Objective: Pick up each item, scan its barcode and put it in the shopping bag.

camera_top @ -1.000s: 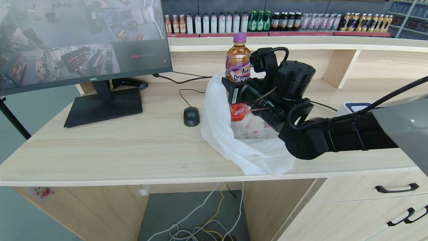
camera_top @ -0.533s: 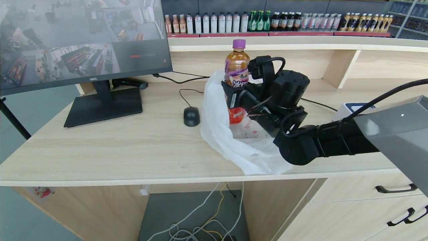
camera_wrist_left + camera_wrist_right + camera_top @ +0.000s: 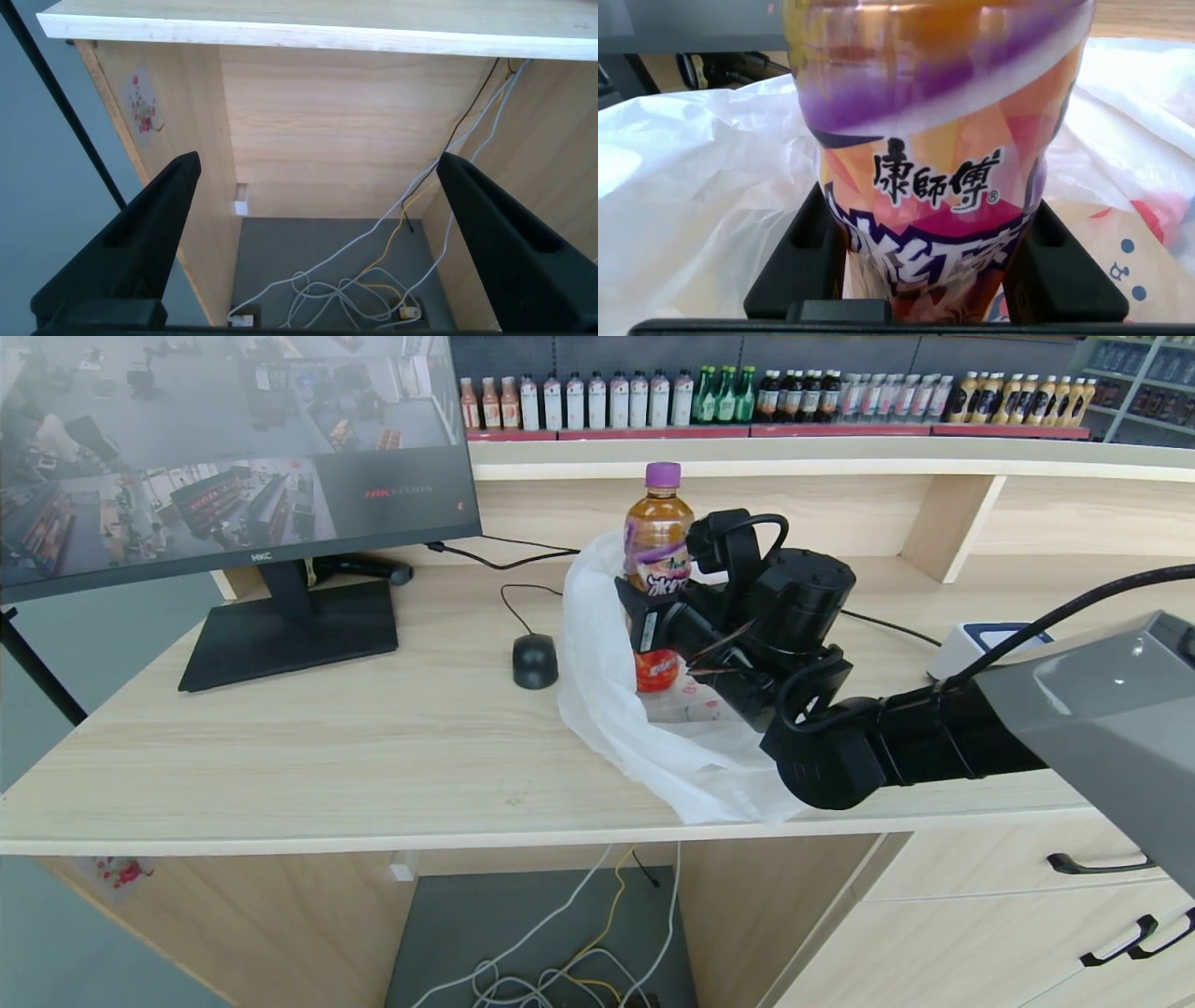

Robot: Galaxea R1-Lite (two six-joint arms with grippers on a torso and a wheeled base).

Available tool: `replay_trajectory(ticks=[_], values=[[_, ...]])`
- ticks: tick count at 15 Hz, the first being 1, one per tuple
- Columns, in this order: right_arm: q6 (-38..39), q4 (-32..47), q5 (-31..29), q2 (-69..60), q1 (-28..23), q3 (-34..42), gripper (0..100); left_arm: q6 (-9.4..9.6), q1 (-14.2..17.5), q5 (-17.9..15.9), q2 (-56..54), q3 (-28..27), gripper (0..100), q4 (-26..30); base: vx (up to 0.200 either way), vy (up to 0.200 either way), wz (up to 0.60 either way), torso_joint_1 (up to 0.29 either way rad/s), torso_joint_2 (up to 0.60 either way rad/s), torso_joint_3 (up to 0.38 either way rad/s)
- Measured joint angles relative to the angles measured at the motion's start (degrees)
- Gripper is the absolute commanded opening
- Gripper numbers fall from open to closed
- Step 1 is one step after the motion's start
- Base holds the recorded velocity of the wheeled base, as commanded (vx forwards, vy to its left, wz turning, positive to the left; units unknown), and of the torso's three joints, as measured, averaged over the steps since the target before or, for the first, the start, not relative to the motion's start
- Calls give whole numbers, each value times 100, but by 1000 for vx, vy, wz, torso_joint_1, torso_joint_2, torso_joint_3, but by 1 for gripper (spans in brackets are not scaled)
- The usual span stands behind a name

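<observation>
1. Wooden surface (image 3: 373, 737) carries the shopping bag (image 3: 607, 728).
2. Right gripper (image 3: 653, 616) has its fingers pinching the drink bottle (image 3: 658, 537) upright at the bag's mouth, probably for lowering in.
3. Left gripper (image 3: 318, 163) is held in front of the desk, fingers spread.

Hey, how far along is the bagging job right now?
Done: a printed packet already lies in the white bag. In hand: the right pincer grips the bottle upright, its base within the bag's mouth. Left: set it down and release; whether it was scanned can't be told.
</observation>
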Motion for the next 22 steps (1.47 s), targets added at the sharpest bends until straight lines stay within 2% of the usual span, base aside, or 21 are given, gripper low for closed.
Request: replay_trajectory(ticks=[8,22], values=[[11,-257,22,-16,11,312,0,0,0,0,0,0,100,0,0,0,0,0,0,0],[139,-249,-15,-135,52,562,0,-2,0,0,0,0,100,0,0,0,0,0,0,0]])
